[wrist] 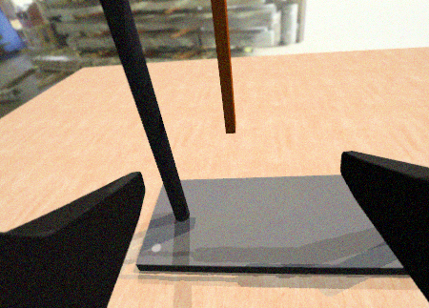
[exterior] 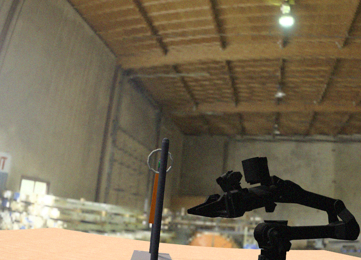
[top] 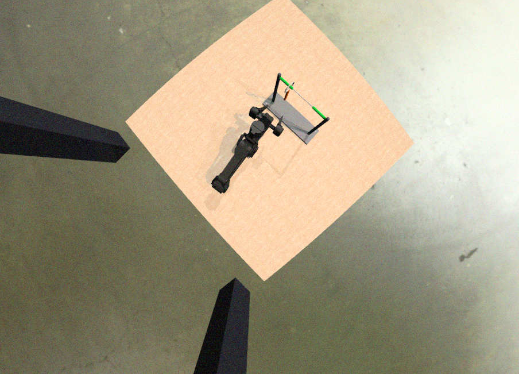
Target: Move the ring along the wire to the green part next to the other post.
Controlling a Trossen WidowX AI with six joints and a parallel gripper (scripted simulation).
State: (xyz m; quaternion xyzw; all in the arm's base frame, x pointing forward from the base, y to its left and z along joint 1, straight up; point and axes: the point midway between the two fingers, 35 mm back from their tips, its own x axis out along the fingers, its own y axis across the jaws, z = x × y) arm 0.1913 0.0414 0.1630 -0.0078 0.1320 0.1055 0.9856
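The dark post beside the ring serves as landmark. The ring hangs near this post, around the wire, at the inner end of the adjoining green part. The orange handle slants down from the ring; in the exterior view its lower end leans away from the arm.

The gripper has its fingers spread almost as wide as they go and has hold of nothing. It is on the arm's side of the landmark post, apart from the post and the handle — its tips point towards the wire side, lower than the ring.

From the landmark post, the thin grey part runs beyond the ring to the far green part, which meets the other post. Both posts stand on a grey base plate on the wood-grained table top. The ring is well apart from that other post.
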